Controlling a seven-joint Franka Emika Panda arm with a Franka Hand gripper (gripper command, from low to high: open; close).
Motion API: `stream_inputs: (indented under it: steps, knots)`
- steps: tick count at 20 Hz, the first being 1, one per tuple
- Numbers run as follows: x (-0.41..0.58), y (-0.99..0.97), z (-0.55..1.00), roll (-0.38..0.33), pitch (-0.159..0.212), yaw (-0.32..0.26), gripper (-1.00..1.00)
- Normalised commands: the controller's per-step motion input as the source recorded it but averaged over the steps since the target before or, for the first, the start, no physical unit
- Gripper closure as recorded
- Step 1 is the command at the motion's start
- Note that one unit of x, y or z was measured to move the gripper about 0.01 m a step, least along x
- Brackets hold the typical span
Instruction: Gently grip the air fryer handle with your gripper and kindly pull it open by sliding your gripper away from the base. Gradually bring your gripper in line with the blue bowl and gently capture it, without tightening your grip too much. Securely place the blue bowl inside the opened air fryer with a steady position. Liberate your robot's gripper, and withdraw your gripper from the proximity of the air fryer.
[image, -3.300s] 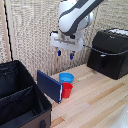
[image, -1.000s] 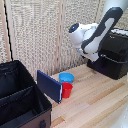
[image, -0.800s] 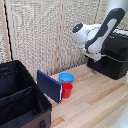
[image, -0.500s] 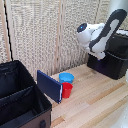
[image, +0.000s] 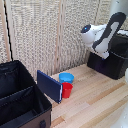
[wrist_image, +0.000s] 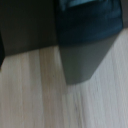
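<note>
The arm's wrist is seen held against the air fryer (image: 112, 62), the blue bowl (image: 66, 77) well apart on the worktop (image: 95, 105); the hand's state cannot be told.

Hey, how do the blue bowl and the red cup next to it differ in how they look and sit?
The blue bowl is light blue, wide and shallow; the red cup is red, narrower and taller. In the exterior view the bowl shows just above the cup, overlapping it; whether it rests on the cup or sits behind it cannot be told. Both are round, open at the top, and sit beside the dark blue panel on the wooden table.
</note>
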Motion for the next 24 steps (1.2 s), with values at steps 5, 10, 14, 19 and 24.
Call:
stream_inputs:
  steps: [5, 10, 14, 19, 24]
  knots:
    - [-0.021, -0.34, -0.30, -0.123, 0.124, 0.188, -1.00]
    - [0.000, -0.31, -0.06, -0.039, 0.118, 0.256, 1.00]
    - [-0.004, -0.31, 0.12, 0.030, 0.083, 0.116, 1.00]
    - [-0.110, -0.04, -0.01, -0.001, -0.001, -0.036, 1.00]
    - [0.017, -0.11, -0.01, 0.115, 0.072, -0.079, 1.00]
